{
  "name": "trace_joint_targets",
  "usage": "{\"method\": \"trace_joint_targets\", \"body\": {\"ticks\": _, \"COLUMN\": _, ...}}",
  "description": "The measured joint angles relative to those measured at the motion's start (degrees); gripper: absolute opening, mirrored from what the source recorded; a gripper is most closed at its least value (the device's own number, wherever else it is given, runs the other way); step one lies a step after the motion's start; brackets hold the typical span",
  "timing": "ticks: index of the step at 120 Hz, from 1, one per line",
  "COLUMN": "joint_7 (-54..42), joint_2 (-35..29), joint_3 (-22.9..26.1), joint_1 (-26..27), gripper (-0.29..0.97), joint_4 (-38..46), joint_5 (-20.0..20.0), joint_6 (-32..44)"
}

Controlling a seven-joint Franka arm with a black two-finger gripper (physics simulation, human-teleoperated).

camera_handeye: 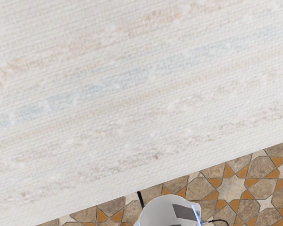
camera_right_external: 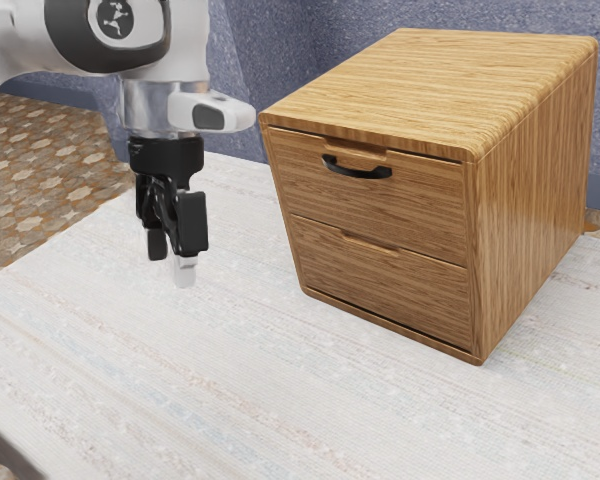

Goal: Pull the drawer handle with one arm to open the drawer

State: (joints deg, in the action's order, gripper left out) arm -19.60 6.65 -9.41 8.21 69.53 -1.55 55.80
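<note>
The handle (camera_right_external: 356, 170) is black and sits on the top drawer (camera_right_external: 400, 200), which looks shut. It is well apart from the hand (camera_right_external: 172, 262), off to the exterior view's right and a bit higher than the fingertips. Nothing stands between them. The hand points down, fingers a little apart, holding nothing. Under it is bare table (camera_right_external: 230, 380). The table's edge and floor (camera_handeye: 245, 183) lie behind it.
</note>
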Motion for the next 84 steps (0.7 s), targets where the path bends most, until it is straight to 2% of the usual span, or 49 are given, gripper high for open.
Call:
{"method": "trace_joint_targets", "body": {"ticks": 24, "joint_7": -10.2, "joint_2": 0.3, "joint_3": 0.5, "joint_1": -0.4, "gripper": 0.68, "joint_4": -0.4, "joint_5": 0.2, "joint_6": 12.1}}
{"method": "trace_joint_targets", "body": {"ticks": 33, "joint_7": -13.8, "joint_2": -0.2, "joint_3": 10.9, "joint_1": -10.6, "gripper": 0.68, "joint_4": -0.4, "joint_5": 0.5, "joint_6": 14.4}}
{"method": "trace_joint_targets", "body": {"ticks": 40, "joint_7": -16.5, "joint_2": -0.4, "joint_3": 14.4, "joint_1": -13.7, "gripper": 0.68, "joint_4": -0.4, "joint_5": 2.3, "joint_6": 15.6}}
{"method": "trace_joint_targets", "body": {"ticks": 50, "joint_7": -19.8, "joint_2": -1.7, "joint_3": 15.7, "joint_1": -12.8, "gripper": 0.68, "joint_4": -0.2, "joint_5": 4.7, "joint_6": 16.9}}
{"method": "trace_joint_targets", "body": {"ticks": 64, "joint_7": -25.3, "joint_2": -3.4, "joint_3": 15.7, "joint_1": -10.4, "gripper": 0.68, "joint_4": 0.4, "joint_5": 5.9, "joint_6": 18.8}}
{"method": "trace_joint_targets", "body": {"ticks": 84, "joint_7": -38.8, "joint_2": -4.3, "joint_3": 15.5, "joint_1": -10.4, "gripper": 0.68, "joint_4": 4.7, "joint_5": 5.5, "joint_6": 28.0}}
